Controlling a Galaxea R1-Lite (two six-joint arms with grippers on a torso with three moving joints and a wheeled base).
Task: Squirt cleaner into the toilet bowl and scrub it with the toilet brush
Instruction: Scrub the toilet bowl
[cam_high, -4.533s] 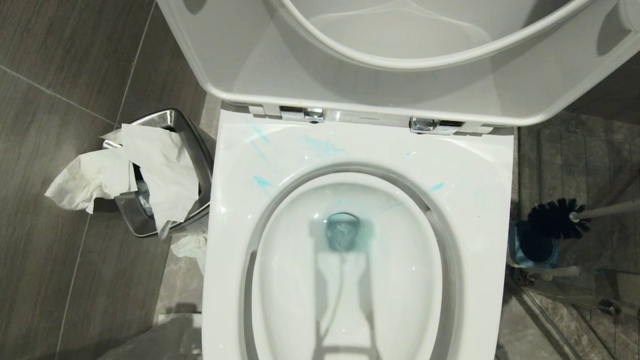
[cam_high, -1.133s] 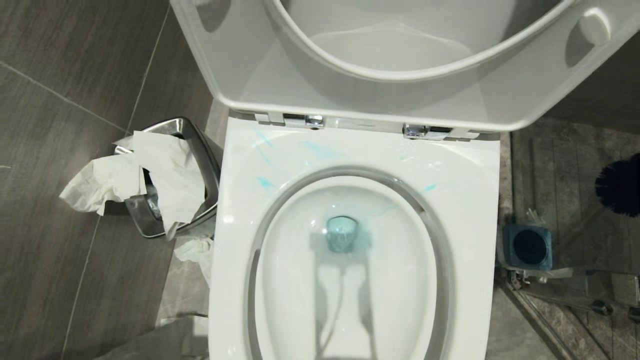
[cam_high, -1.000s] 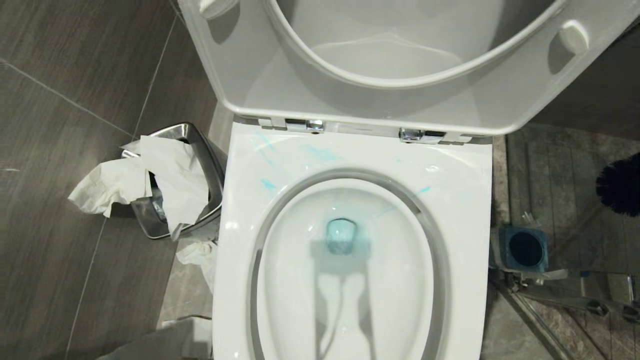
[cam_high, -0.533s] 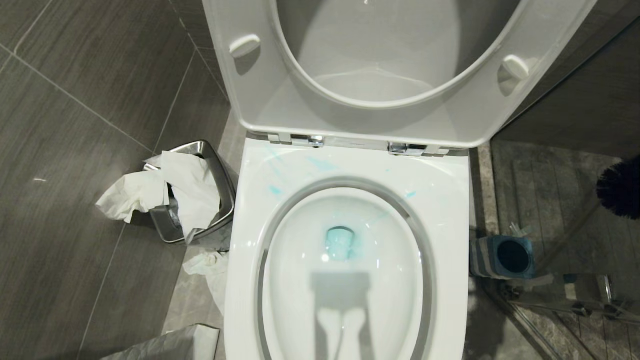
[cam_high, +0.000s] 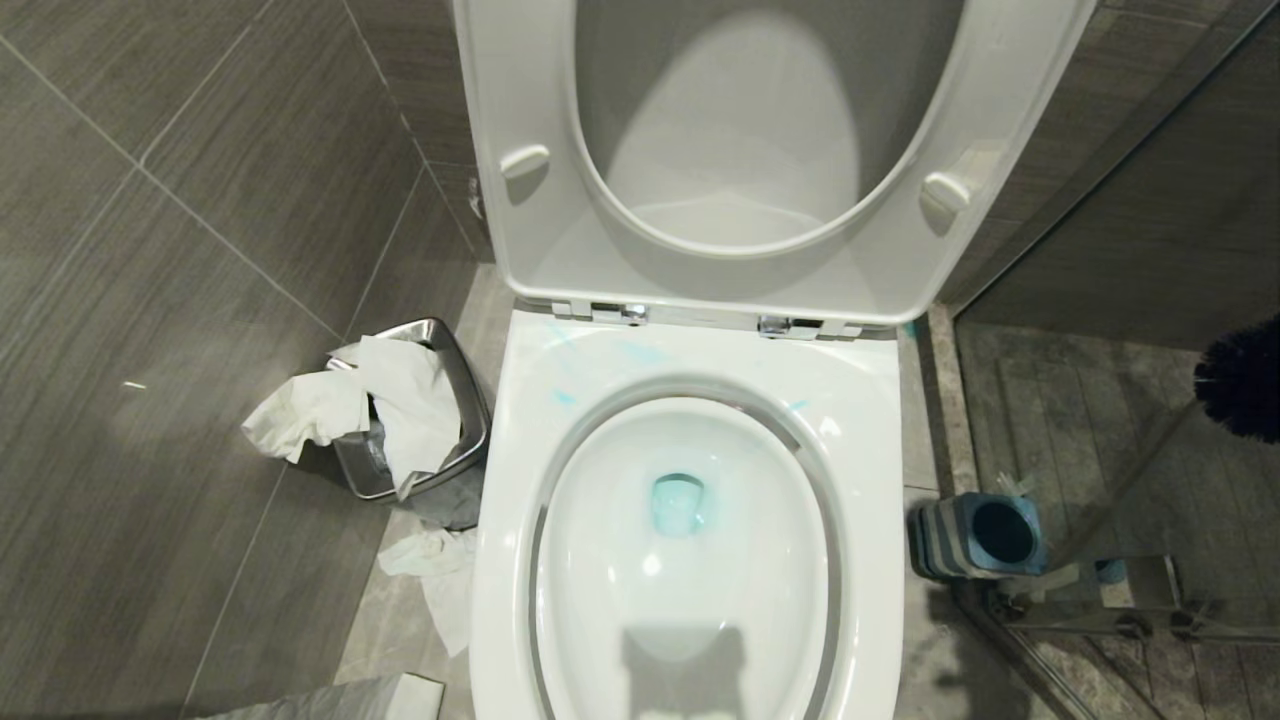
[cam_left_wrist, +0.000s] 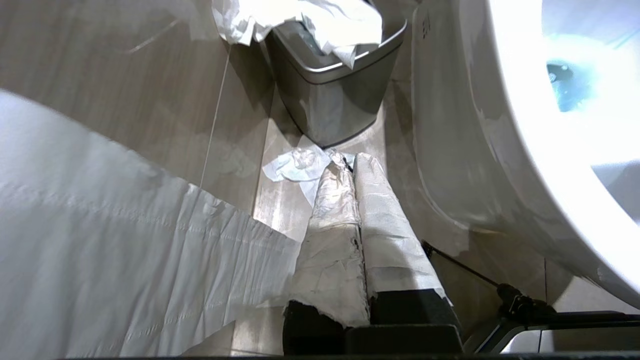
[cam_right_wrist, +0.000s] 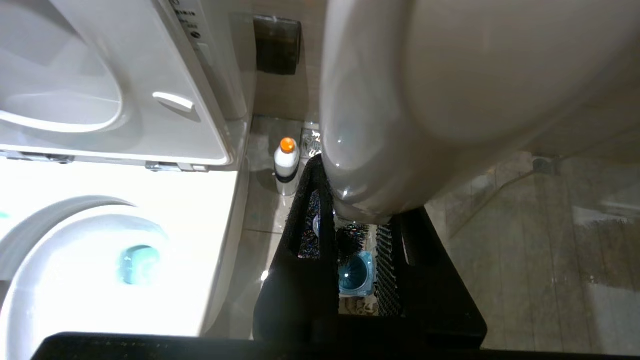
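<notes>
Right pincer (cam_right_wrist: 357, 220), unseen from the head, clamps the toilet brush (cam_right_wrist: 450, 75) handle; left pincer (cam_left_wrist: 352, 172) closed, empty.

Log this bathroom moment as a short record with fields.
bowl: glossy white ceramic toilet bowl, seat and lid raised
cleaner: turquoise-blue liquid tinting the drain water, streaks on the rim
brush: black bristle head of the white-handled toilet brush held off the floor
holder: square grey-and-blue holder, empty
right end effector: shut on brush handle
left end effector: shut, empty

White toilet bowl (cam_high: 690, 360), turquoise cleaner (cam_high: 678, 503), black-bristled toilet brush (cam_high: 1240, 378), grey-and-blue striped holder (cam_high: 950, 538)
</notes>
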